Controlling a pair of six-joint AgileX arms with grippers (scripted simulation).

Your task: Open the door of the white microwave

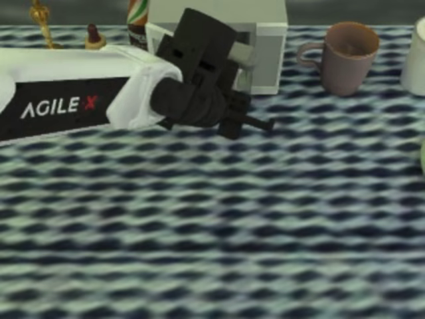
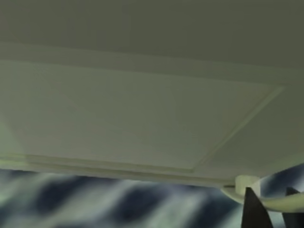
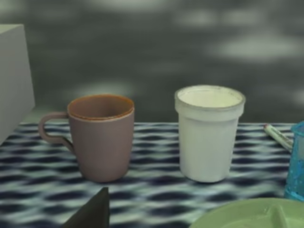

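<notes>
Reaching in from the table's left, the left gripper (image 1: 249, 119) sits at the front of the white microwave (image 1: 262, 40), low against its face, with dark fingers (image 2: 254, 211) showing at the edge of the left wrist view just below a pale rounded piece at the microwave's bottom corner; whether the jaws are parted or closed on anything cannot be told, since the black wrist body hides them from above and the wrist camera catches only their tips. Filling most of the left wrist view is the door (image 2: 142, 114), a flat pale panel with a framed inset, seen very close and at a slant, above the blue-and-white patterned tablecloth (image 1: 212, 226). The microwave stands at the far edge of the table, a little left of the middle, largely covered by the arm. To its right, apart from it, stands a brown mug (image 1: 346, 56), handle turned toward the microwave, and beyond that a white cup (image 3: 209, 133) near the right edge. A green plate (image 3: 247, 216) and a blue container (image 3: 295, 161) show in the right wrist view. The right gripper's state cannot be told.
</notes>
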